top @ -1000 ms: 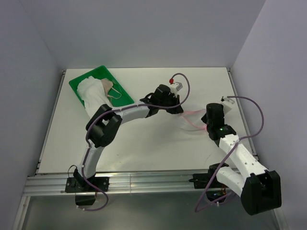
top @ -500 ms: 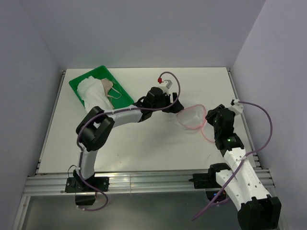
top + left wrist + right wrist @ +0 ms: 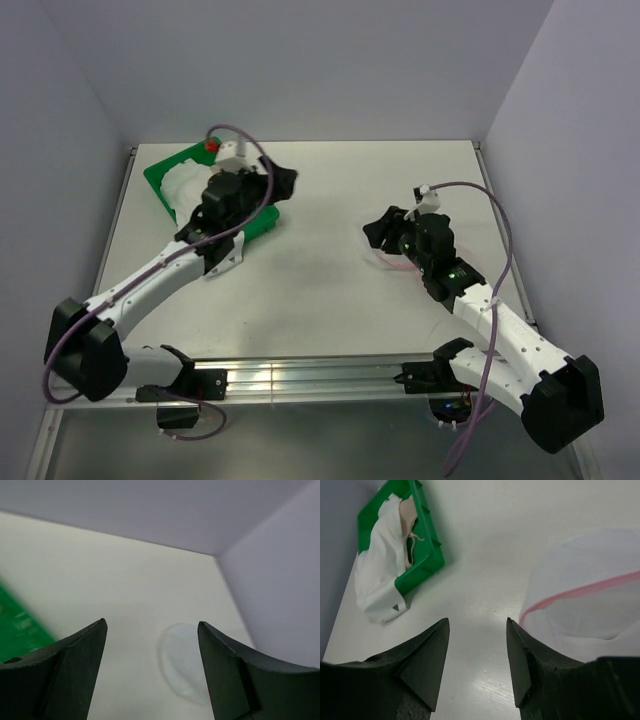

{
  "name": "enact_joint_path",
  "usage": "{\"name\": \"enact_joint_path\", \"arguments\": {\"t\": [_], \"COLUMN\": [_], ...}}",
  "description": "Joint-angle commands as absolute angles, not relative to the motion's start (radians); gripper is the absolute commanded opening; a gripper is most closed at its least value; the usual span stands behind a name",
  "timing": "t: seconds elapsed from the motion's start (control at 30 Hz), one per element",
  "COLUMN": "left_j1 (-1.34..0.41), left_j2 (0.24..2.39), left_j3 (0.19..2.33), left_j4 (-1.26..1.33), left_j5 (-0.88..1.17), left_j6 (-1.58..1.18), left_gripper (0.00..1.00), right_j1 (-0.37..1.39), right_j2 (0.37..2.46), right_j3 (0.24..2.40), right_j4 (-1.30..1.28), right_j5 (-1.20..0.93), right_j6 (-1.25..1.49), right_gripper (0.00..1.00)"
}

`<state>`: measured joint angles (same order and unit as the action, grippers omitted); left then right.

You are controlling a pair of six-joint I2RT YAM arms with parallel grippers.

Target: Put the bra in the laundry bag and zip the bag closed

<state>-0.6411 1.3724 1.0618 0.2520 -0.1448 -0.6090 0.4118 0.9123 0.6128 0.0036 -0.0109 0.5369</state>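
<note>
Bra (image 3: 382, 560) lies crumpled, peach and white, spilling over the green tray (image 3: 421, 575) at the far-left corner. Laundry bag (image 3: 580, 615) sits right, open tabletop (image 3: 320, 275) between. Left gripper (image 3: 151, 630) spread wide, right gripper part open: both empty.

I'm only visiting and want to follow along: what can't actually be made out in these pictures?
- Laundry bag: cut off by the right edge in the right wrist view and mostly under the right gripper in the top view. Its zip's state cannot be told.
- Bra: only a peach strip shows beside white cloth in the green tray. The left gripper and wrist hide it from above.
- Left wrist view: the bag is a blurred pale patch.
</note>
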Motion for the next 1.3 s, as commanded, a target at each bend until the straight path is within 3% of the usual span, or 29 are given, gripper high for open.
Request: {"name": "enact_joint_path", "arguments": {"t": [0.0, 0.17, 0.4, 0.7, 0.93, 1.2, 1.27], "left_j1": [-0.475, -0.284, -0.126, -0.107, -0.100, -0.078, -0.077], "left_j2": [1.278, 1.239, 1.443, 1.630, 1.758, 1.844, 1.847], "left_j3": [0.895, 0.840, 0.972, 1.117, 1.236, 1.279, 1.276], "left_j4": [0.088, -0.050, -0.086, -0.156, -0.205, -0.242, -0.238], "left_j5": [-0.284, -0.354, -0.388, -0.433, -0.436, -0.439, -0.440], "left_j6": [-0.673, -0.660, -0.632, -0.577, -0.532, -0.508, -0.505], "left_gripper": [0.80, 0.79, 0.75, 0.64, 0.49, 0.49, 0.26], "right_j1": [0.463, 0.546, 0.592, 0.615, 0.618, 0.620, 0.620], "right_j2": [0.946, 0.980, 1.011, 0.945, 0.917, 0.902, 0.908], "right_j3": [0.611, 0.578, 0.551, 0.546, 0.548, 0.552, 0.554], "right_j4": [0.092, 0.126, 0.144, 0.130, 0.115, 0.097, 0.097], "right_j5": [-0.052, -0.046, -0.103, -0.121, -0.109, -0.075, -0.074], "right_j6": [0.523, 0.512, 0.514, 0.519, 0.514, 0.506, 0.506], "right_gripper": [0.56, 0.56, 0.55, 0.55, 0.55, 0.55, 0.55]}}
